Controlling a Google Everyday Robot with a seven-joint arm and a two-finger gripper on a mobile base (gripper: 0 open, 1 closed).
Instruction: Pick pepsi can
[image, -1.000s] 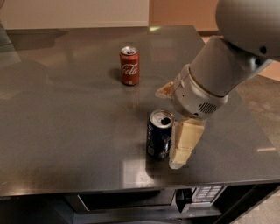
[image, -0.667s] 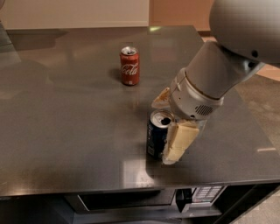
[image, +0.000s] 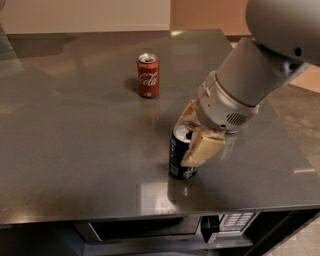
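Camera view showed a red Coca-Cola aluminium can (image: 148, 75) upright at the back middle of the dark grey metal tabletop (image: 70, 150), well apart from the work and unlikely to be disturbed. Right of it, near the table's front edge, the dark blue aluminium pepsi can (image: 176, 162) with its silver top stood upright on the surface. The cream-coloured gripper (image: 189, 137) straddled its upper part, reaching in from the bulky grey-white arm (image: 250, 85) on the right; whether it was clamped or merely around the can could not be told. The hold looked high and slanted, so a lift without firm grip would probably let the can slip or tip, and a sideways nudge might push it towards the front edge.
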